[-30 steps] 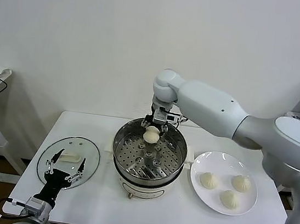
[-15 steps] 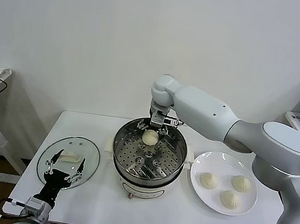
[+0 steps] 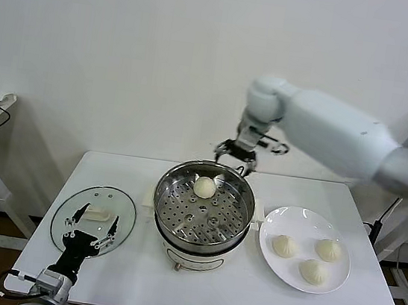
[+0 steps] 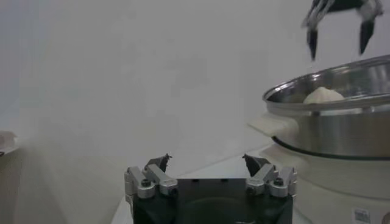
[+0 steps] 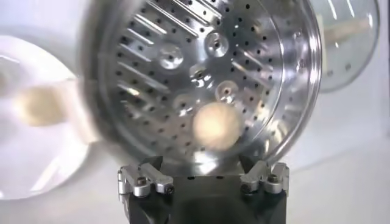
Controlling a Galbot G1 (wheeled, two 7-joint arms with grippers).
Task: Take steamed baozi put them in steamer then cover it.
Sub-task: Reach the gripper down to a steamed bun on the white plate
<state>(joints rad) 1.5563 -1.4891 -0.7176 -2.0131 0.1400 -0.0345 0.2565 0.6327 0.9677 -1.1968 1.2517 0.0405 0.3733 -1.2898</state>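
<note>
With its fingers (image 3: pixel 223 152) spread wide and holding nothing, your right gripper (image 3: pixel 236 157) hangs above the far rim of the steamer (image 3: pixel 200 236). One baozi (image 3: pixel 205 187) sits on the perforated tray, far side; approx. a quarter of the loading is done. Three more buns (image 3: pixel 312 271) wait on the white plate (image 3: pixel 278 215), right of the pot. The cover (image 3: pixel 127 210) lies flat on the table's left w/ the left gripper (image 3: pixel 87 228) over it, open and empty. Lid goes on last.
</note>
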